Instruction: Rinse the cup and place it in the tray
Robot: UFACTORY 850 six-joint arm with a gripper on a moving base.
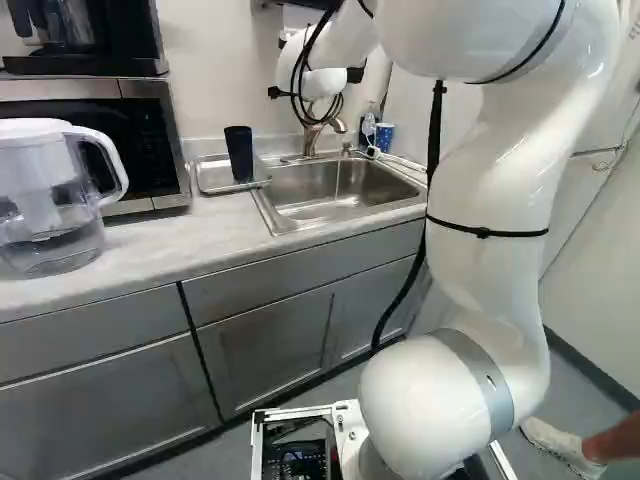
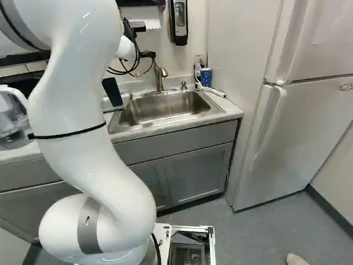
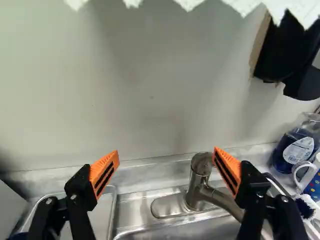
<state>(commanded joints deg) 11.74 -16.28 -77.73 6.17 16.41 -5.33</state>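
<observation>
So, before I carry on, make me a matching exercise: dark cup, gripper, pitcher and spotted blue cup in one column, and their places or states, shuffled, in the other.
1. Dark cup
2. Gripper
3. Pitcher
4. Spotted blue cup

A. Clear, with some liquid inside, on the counter
B. Beside the soap bottle, across the sink from the tray
C. Standing on the tray
D. Open, its orange pads apart

Pairs: 1-C, 2-D, 3-A, 4-B
</observation>
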